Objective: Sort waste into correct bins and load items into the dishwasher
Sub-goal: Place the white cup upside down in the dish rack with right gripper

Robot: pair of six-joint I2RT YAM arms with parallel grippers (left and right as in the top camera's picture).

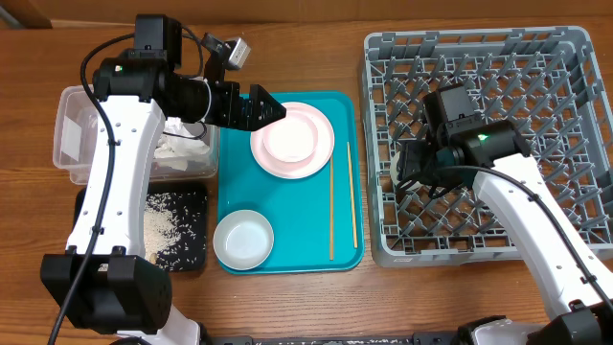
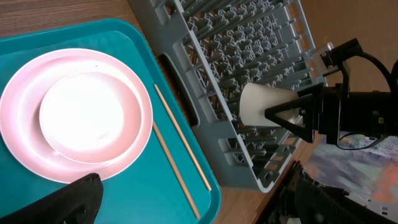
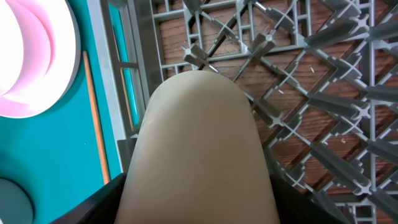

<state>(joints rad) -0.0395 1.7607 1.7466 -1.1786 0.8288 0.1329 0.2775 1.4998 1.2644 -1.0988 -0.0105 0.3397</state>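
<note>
Wooden table (image 1: 306, 48), right gripper (image 1: 410, 165) clamps small white cup (image 2: 261, 104) over grey rack (image 1: 460, 40) left edge, light, rigid, slick, likely breakable, best held round its wall; left gripper (image 1: 270, 110) gapes wide above pink plate (image 1: 326, 134).

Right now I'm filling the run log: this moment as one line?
left claw: open above pink plate | right claw: shut on white cup over dish rack

The small white cup (image 3: 199, 149) is being cut off by the right wrist view's bottom edge, the clear plastic tub (image 1: 69, 134) is being partly hidden overhead by the left arm (image 1: 123, 163), and the fingers (image 2: 78, 200) of the left gripper (image 1: 272, 108) are being cropped.
</note>
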